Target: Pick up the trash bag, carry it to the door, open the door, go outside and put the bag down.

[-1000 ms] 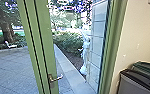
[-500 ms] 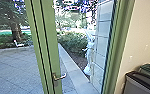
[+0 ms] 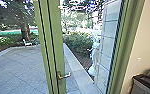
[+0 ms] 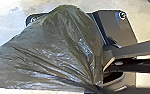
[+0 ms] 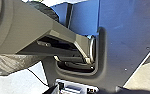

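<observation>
In the head view, a green door post [image 3: 52,47] carries a metal lever handle [image 3: 64,76], with glass or an opening on both sides; I cannot tell whether the door is ajar. The left wrist view shows the dark, thin-plastic trash bag [image 4: 48,52], its folds drawn together tightly at my left gripper [image 4: 97,89], which is shut on it. Part of the bag [image 5: 13,65] also appears in the right wrist view, beyond the robot's jointed bar and beside the dark plate. How my right gripper stands cannot be made out.
Beyond the door lie a paved yard [image 3: 21,67], a pale curb [image 3: 78,72], bushes [image 3: 78,43] and a tree [image 3: 25,31]. A green jamb [image 3: 127,50] borders a beige wall [image 3: 146,42] on the right. Dark-rimmed bins [image 3: 144,83] stand at the lower right.
The head camera has swung left, so the whole scene sits further right in its picture. More of the yard shows on the left and less of the bins on the right.
</observation>
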